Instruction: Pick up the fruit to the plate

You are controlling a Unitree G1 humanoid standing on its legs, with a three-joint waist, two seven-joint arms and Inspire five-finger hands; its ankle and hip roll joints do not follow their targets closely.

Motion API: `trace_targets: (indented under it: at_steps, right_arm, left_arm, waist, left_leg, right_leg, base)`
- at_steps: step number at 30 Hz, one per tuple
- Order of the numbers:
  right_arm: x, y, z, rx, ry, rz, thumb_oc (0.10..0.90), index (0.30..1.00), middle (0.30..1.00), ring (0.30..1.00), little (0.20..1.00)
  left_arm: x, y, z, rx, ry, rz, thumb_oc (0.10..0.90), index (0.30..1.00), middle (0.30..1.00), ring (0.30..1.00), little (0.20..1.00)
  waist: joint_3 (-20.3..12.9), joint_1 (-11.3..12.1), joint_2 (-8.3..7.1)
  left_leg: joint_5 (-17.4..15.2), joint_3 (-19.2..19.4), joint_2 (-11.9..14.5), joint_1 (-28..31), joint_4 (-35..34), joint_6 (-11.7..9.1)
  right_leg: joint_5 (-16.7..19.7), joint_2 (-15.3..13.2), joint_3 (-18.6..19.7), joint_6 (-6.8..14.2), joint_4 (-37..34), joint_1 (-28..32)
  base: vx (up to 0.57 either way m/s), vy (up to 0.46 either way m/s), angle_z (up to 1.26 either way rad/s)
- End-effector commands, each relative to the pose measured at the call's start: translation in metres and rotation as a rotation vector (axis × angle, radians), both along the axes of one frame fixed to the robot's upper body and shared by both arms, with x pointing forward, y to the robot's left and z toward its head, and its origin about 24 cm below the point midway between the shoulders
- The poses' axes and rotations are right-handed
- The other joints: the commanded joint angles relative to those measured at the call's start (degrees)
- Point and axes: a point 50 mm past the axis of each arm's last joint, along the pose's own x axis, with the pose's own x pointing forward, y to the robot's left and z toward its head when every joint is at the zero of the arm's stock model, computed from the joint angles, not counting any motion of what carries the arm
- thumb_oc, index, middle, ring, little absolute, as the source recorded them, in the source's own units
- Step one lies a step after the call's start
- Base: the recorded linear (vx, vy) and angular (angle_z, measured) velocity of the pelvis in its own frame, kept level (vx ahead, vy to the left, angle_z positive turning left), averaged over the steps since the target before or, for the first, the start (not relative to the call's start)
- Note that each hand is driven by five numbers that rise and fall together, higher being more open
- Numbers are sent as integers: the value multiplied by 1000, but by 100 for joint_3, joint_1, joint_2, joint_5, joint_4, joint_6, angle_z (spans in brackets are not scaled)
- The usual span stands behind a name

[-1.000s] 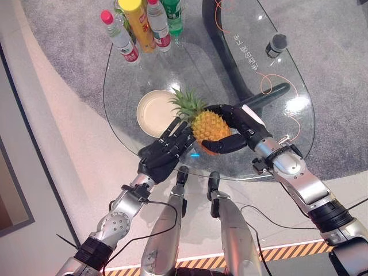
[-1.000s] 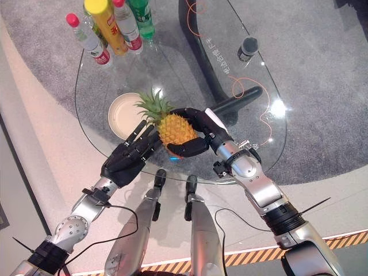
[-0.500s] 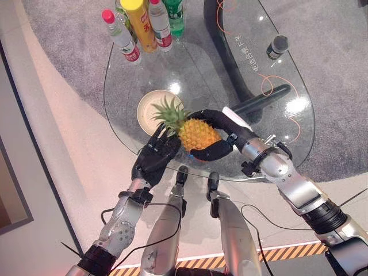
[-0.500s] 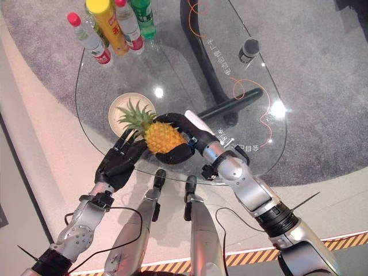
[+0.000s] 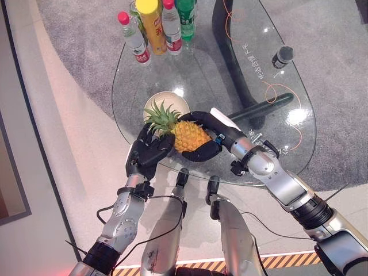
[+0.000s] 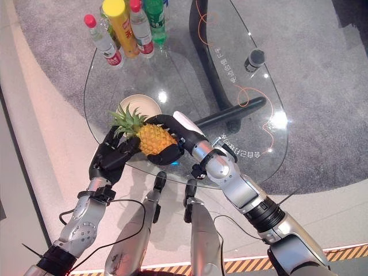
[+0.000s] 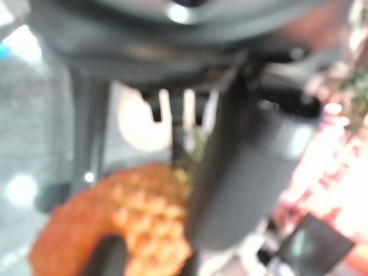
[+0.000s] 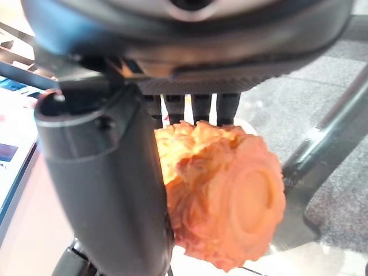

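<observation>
Two hands: both were at the pineapple [image 5: 190, 134], above the near-left edge of the glass table [image 5: 276, 144].
Right hand [image 5: 213, 135]: its fingers and thumb were curled round the orange body of the fruit, fingers over the far side, thumb under the near side; the right wrist view showed the fruit's flat base end [image 8: 253, 198] beside the thumb.
Left hand [image 5: 146, 154]: its fingers were straight and spread, lying against the leafy end of the fruit from the near left, palm toward it; they did not wrap round it.
Pineapple: held off the glass, lying on its side, green crown [image 5: 159, 117] pointing left and away, toward the plate.
Plate [image 5: 172, 101]: cream and round, on the glass just beyond the crown; the leaves overlapped its near rim in the head views. The fruit did not touch it.
Bottles [image 5: 160, 26]: a cluster stood at the far-left end of the table, one tall yellow, one green, two clear with red caps, well apart from the hands.
Small dark cylinder [image 5: 283, 56]: upright on the far right of the glass.
Orange cord [image 5: 282, 95]: looped across the right part of the table.
</observation>
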Motion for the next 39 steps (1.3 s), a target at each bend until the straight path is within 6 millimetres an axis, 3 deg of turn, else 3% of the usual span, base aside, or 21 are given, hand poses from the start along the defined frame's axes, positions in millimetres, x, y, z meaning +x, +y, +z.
trace_targets:
  at_steps: [1,6,9,17,26,31,34,39]
  right_arm:
    - [-44,68,28,89,-76,395,100,300,300,300,200]
    - [-50,76,27,80,-45,468,100,300,300,300,200]
    - [-67,91,27,107,54,663,100,300,300,300,200]
    - [-81,114,31,71,81,871,100,300,300,300,200]
    - [-80,122,30,30,88,941,100,300,300,300,200]
    - [-77,121,33,25,67,935,100,300,300,300,200]
    - [-75,119,31,23,81,924,100,300,300,300,200]
    - [-76,120,30,25,94,934,100,300,300,300,200]
  left_arm:
    - [5,-43,81,-187,-404,-280,800,900,900,900,900]
    - [-2,-60,83,-363,-416,-457,800,900,900,900,900]
    - [-7,-73,88,-501,-446,-562,800,900,900,900,900]
    - [-9,-87,87,-693,-438,-664,800,900,900,900,900]
    - [-3,-81,73,-526,-372,-526,800,900,900,900,900]
    - [10,-66,52,-522,-263,-421,800,900,900,900,900]
    - [13,-55,48,-526,-285,-403,800,900,900,900,900]
    - [14,-53,54,-466,-343,-402,800,900,900,900,900]
  waist:
    - [-134,34,-129]
    - [-134,28,-105]
    - [-134,32,-119]
    - [-134,177,-233]
    - [-134,325,-226]
    - [-134,356,-241]
    - [-134,360,-264]
    - [-134,374,-296]
  left_leg:
    - [-448,-57,-444,-84,512,365]
    - [-459,-57,-451,-119,509,367]
    - [-504,-68,-469,-129,538,373]
    - [-556,-179,-507,-159,605,378]
    - [-584,-282,-546,-132,581,393]
    - [-594,-286,-537,-87,556,395]
    - [-588,-266,-510,-59,522,395]
    - [-587,-327,-495,-36,480,400]
  right_leg:
    - [473,140,-141,166,-623,389]
    - [477,126,-147,158,-608,317]
    - [457,144,-137,148,-584,292]
    - [478,138,-221,146,-577,294]
    - [511,102,-319,161,-636,334]
    - [499,79,-378,197,-645,374]
    - [514,86,-385,195,-695,406]
    - [529,81,-402,204,-722,426]
  base:
    - [0,0,0]
    - [0,0,0]
    - [24,-4,0]
    - [30,-41,2]
    - [19,-27,8]
    - [4,-1,1]
    - [4,0,1]
    - [3,-6,0]
